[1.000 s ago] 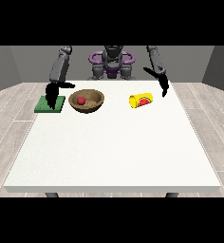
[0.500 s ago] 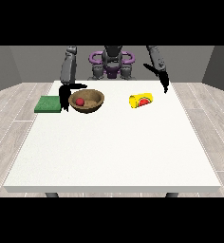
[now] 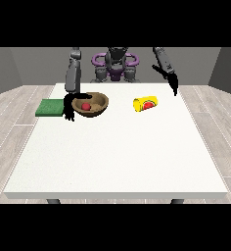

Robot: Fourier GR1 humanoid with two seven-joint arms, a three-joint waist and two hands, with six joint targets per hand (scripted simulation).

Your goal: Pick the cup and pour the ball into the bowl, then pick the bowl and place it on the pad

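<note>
Brown bowl (image 3: 91, 105) sits on the table (image 3: 117, 157) with the red ball (image 3: 86, 106) already inside it, so pouring looks done and what remains is carrying the bowl to the green pad (image 3: 51, 107). That pad lies just beside the bowl, toward the view's left. The hand at the view's left (image 3: 69, 107) hangs between the two, touching or nearly touching the bowl's rim, clearly the nearer hand; whether its fingers are closed on the rim I cannot tell. The yellow cup (image 3: 145, 104) lies on its side, long axis across the view, well apart from the bowl. Above it, the hand at the view's right (image 3: 172, 82) is raised, fingers relaxed and pointing down, holding nothing.
</note>
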